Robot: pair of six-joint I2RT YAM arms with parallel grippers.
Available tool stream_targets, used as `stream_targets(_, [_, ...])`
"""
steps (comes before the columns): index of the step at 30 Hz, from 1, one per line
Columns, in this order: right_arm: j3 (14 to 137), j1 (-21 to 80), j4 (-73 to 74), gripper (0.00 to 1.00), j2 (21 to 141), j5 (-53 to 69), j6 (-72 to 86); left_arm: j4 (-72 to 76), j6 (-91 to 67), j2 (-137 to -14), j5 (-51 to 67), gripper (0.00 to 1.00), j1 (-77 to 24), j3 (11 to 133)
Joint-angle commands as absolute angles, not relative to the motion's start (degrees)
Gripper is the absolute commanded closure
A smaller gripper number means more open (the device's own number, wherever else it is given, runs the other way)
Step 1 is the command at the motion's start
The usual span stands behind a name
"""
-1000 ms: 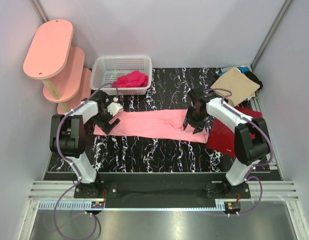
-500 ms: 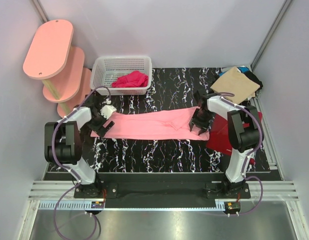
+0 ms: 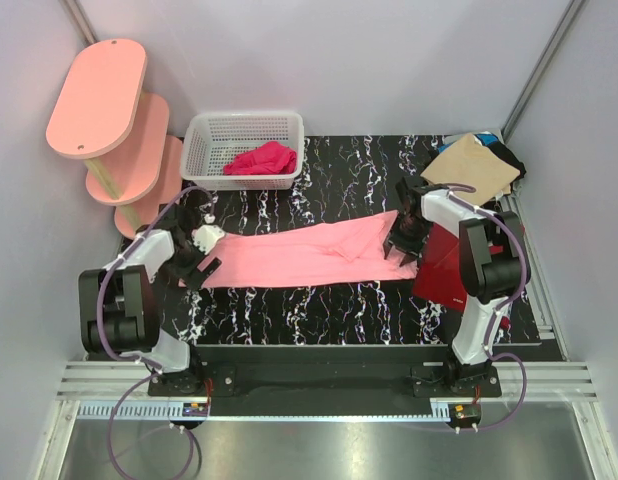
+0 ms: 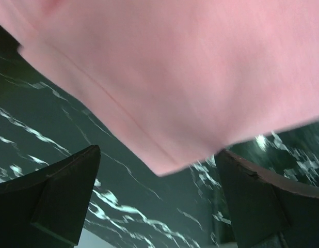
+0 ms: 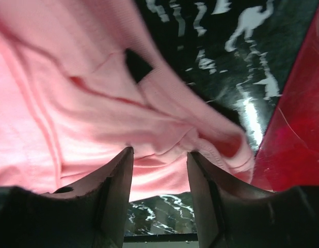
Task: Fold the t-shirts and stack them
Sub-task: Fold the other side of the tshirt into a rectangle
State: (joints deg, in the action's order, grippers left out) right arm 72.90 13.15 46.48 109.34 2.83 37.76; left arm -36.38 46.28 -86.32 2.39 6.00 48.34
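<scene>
The light salmon-pink t-shirt [image 3: 299, 255] lies as a long folded strip across the black marble table [image 3: 319, 310]. My left gripper [image 3: 197, 262] is at its left end. In the left wrist view the jaws stand wide apart [image 4: 159, 206] over bare table, and the shirt's hemmed corner [image 4: 175, 77] is just beyond them. My right gripper [image 3: 404, 245] is at the bunched right end, with its jaws apart [image 5: 159, 170] and pink cloth [image 5: 97, 103] between the fingertips. A glossy red sheet [image 3: 444, 265] lies flat to the right and also shows in the right wrist view [image 5: 299, 129].
A tan shirt [image 3: 474, 168] lies on a black one [image 3: 507, 155] at the back right corner. A white basket [image 3: 244, 125] with a crimson cloth [image 3: 261, 158] stands at the back left. A pink tiered shelf [image 3: 99, 95] is at the far left.
Both grippers have moved outward along the shirt, the left down-left and the right to the right. The shirt is still about the same length.
</scene>
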Motion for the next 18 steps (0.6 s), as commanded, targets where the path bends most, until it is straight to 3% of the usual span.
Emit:
stream_targets(1, [78.65, 15.99, 47.72, 0.47, 104.07, 3.78, 37.09, -48.41, 46.32, -79.90, 4.47, 0.01, 4.84, 56.67])
stream_targets(8, [85.07, 19.86, 49.13, 0.46, 102.39, 2.55, 38.14, -57.30, 41.84, -77.95, 11.07, 0.01, -2.19, 68.28])
stream_targets(18, [87.62, 26.97, 48.52, 0.47, 107.57, 5.01, 38.50, -50.55, 38.14, -96.06, 9.85, 0.01, -6.50, 71.02])
